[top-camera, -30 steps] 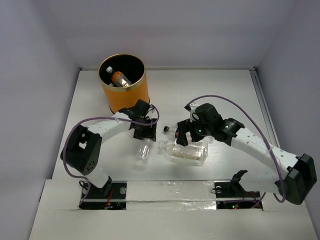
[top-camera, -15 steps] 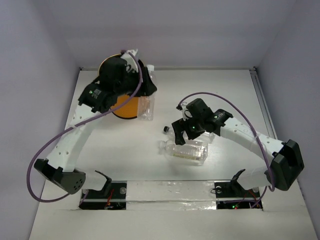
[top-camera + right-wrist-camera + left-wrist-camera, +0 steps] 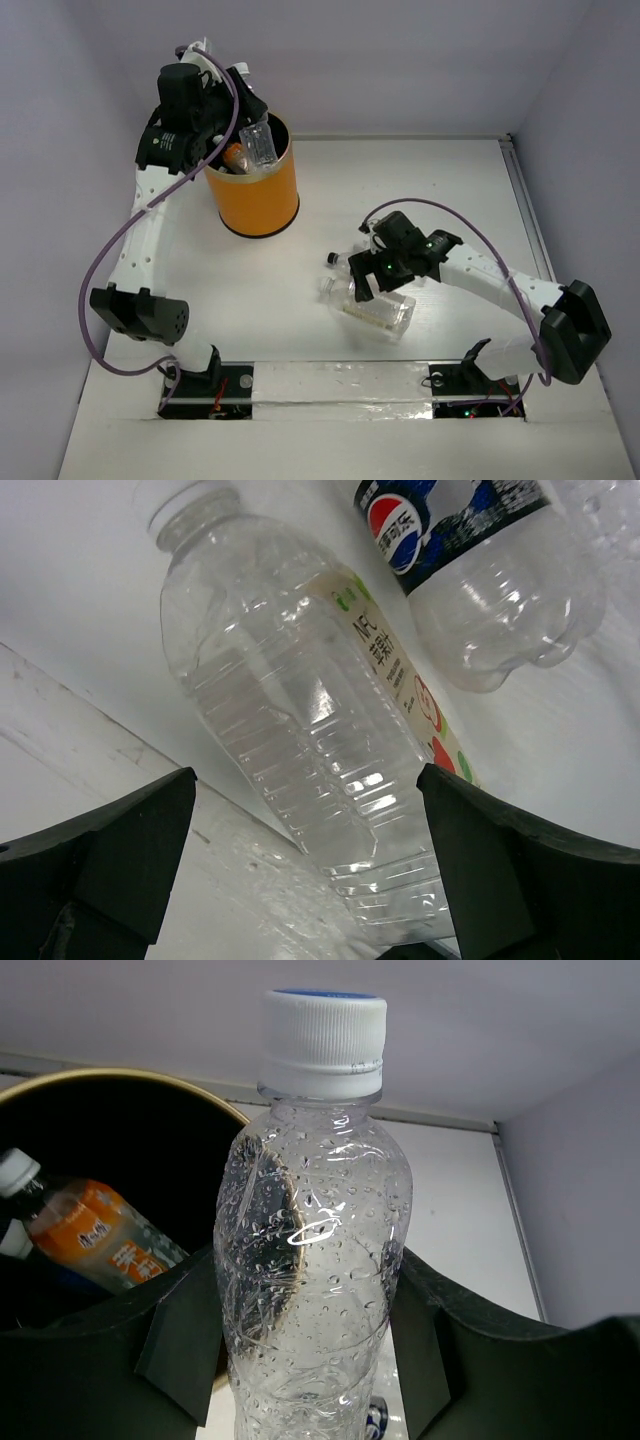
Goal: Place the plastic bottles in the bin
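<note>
Left gripper (image 3: 305, 1350) is gripping clear round plastic bottle (image 3: 310, 1230) over orange cylindrical bin (image 3: 130, 1078) (tilted drop could clip rim). Right gripper (image 3: 305, 825) is hanging open.

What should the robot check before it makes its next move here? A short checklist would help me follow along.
1. Grip: the left gripper clamps the capped clear bottle from both sides: ok.
2. That bottle hangs above the opening of the bin, by the top view: ok.
3. Room inside beside the orange bottle, dark space showing: ok.
4. The right gripper is open, straddling the lying clear bottle: ok.
5. The dark-label bottle lies outside the right fingers: ok.
</note>
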Controlling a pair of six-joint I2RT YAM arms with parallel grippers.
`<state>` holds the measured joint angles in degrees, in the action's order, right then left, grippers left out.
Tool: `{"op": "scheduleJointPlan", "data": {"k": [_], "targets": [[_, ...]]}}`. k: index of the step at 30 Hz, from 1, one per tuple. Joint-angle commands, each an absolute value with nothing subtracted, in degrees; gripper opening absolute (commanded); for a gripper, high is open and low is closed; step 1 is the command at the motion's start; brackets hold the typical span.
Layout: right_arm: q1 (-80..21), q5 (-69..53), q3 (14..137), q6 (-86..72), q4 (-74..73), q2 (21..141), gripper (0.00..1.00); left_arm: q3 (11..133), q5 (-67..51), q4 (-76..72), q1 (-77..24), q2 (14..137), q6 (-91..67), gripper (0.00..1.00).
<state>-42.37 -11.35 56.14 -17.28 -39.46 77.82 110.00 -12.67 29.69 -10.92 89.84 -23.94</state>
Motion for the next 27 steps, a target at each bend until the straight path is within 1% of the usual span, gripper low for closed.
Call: {"op": "scheduleJointPlan", "data": {"k": [1,4,5,8,10,13,15,16,19,20,22,23,24,27], "targets": [[-44.6,-12.7,54.0,-21.5,-38.4,75.9,1.0,112.4,-13.5,22.4,-9.3,90.9,-25.3,0.36],[-46.0,-13.8,53.2,-22.7,-37.9,75.3,0.98,111.9,-10.5,19.0,-8.6,92.5,-23.9,0.36],[-46.6,-14.2,52.7,-23.5,-37.5,75.1,0.95,111.5,-9.2,17.9,-8.6,92.7,-23.3,0.36],[-48.2,-15.5,52.2,-25.2,-36.7,74.9,0.94,110.2,-4.4,13.1,-8.6,94.0,-20.8,0.36],[-49.8,-15.8,52.0,-25.8,-36.3,75.1,0.94,108.7,-2.1,9.7,-8.6,94.9,-19.2,0.36],[-51.1,-14.6,52.7,-26.5,-35.9,76.2,0.97,106.4,-0.7,5.4,-8.6,95.7,-17.7,0.38],[-51.1,-12.9,54.0,-26.1,-36.2,77.3,1.0,103.6,-0.5,3.8,-8.6,95.9,-16.5,0.47],[-51.1,-10.7,55.6,-25.9,-36.6,78.7,1.0,101.7,0.3,2.8,-8.6,95.7,-16.3,0.58],[-51.6,-5.0,59.2,-26.3,-37.4,81.2,1.0,98.4,1.7,1.2,-8.6,94.4,-15.9,0.73],[-52.2,-4.3,59.8,-26.4,-37.5,82.4,1.0,96.3,1.7,1.0,-8.6,94.0,-15.9,0.83],[-52.2,-3.0,61.1,-26.8,-37.1,83.5,1.0,94.8,1.3,0.8,-8.6,92.7,-16.2,0.9],[-52.7,-2.7,61.3,-27.4,-37.0,84.5,1.0,93.4,1.1,0.8,-8.6,92.3,-16.3,0.97],[-53.3,-2.6,61.5,-27.8,-36.8,84.9,1.0,92.7,0.9,0.7,-8.6,91.6,-16.5,0.99],[-54.5,-1.9,61.8,-29.0,-36.1,85.6,1.0,90.3,0.3,0.5,-8.6,89.1,-17.0,0.99]]}}
